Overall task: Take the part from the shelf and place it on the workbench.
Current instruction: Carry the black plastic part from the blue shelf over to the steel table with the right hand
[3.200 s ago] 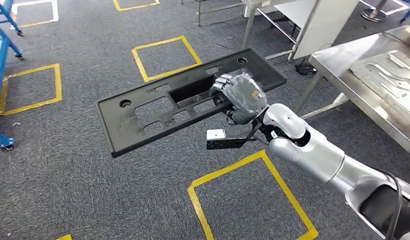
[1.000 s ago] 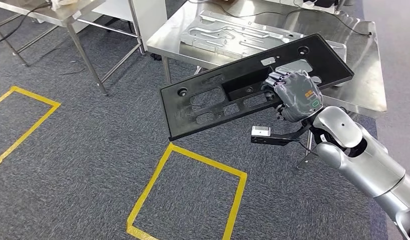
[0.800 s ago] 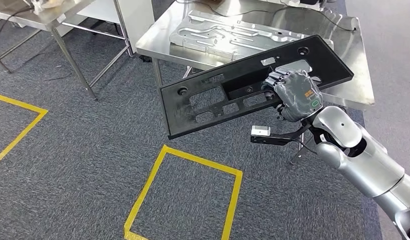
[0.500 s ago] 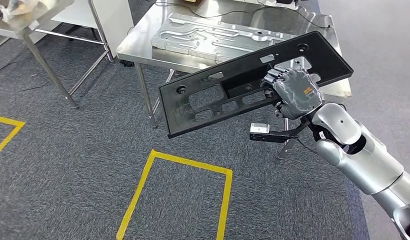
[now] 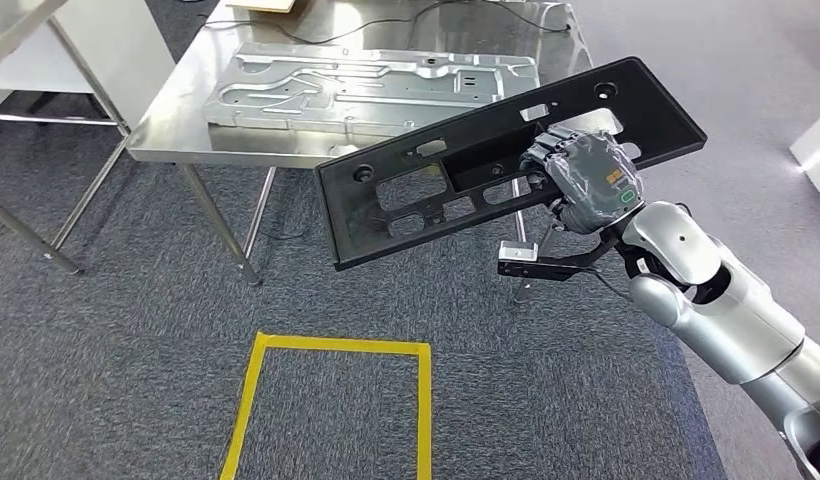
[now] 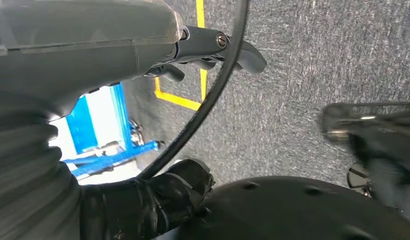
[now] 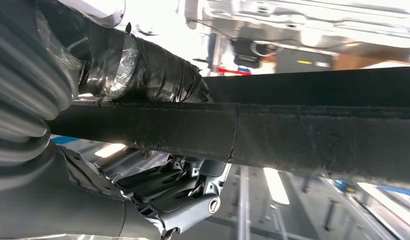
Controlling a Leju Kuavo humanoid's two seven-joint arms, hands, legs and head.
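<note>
Even, bright overhead light in the head view; the steel worktop (image 5: 186, 130) shows soft glare along its near edge. The right wrist view is blown out white behind the dark part (image 7: 318, 130). The left wrist view is mostly sharp.

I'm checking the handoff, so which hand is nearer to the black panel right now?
Right. The right hand grips the black panel at its middle opening. The left hand hangs over the grey carpet, holding nothing.

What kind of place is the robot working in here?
Probably a factory or workshop floor: a stainless steel workbench holding a stamped metal panel, yellow tape squares marked on grey carpet, and a black plastic part held in the right hand.
</note>
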